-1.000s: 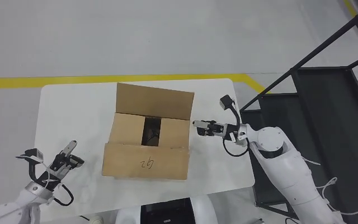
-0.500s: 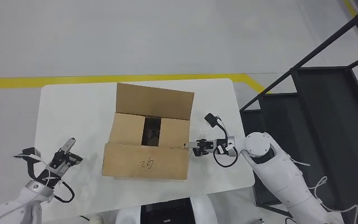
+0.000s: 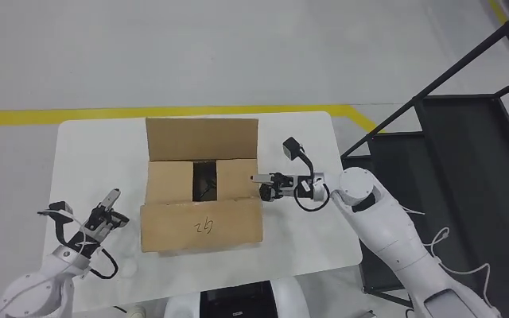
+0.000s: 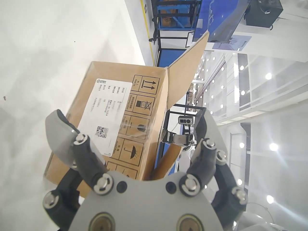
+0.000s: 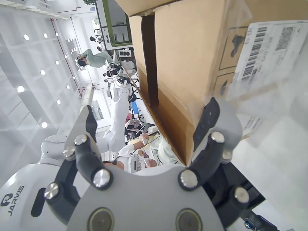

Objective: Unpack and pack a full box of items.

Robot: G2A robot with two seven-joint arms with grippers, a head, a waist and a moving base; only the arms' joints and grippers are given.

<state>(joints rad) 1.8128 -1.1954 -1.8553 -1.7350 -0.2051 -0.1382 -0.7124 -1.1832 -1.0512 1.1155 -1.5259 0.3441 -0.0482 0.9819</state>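
Box: the cardboard box stands near the middle of the white table. Two of its top flaps are turned back.
Flaps: the far flap stands up. The near flap hangs out toward me, with handwriting on it. The two inner flaps lie nearly flat over the top and leave a gap between them.
Contents: the gap shows a dark interior with something dark in it. I cannot tell what it is or how full the box is.
Labels: a white printed label sits on the box's left end wall, beside rows of handling symbols. Another white label is on the right end wall, under clear tape.
My right fingers: they are spread apart at the box's right end, low over the table. In my right wrist view the near flap of the box reaches down between them. One finger lies close along the end wall, and I cannot tell whether it touches. They hold nothing.
My left fingers: they are spread wide and hold nothing. They sit low over the table's near left corner, apart from the box and pointing toward its left end wall.
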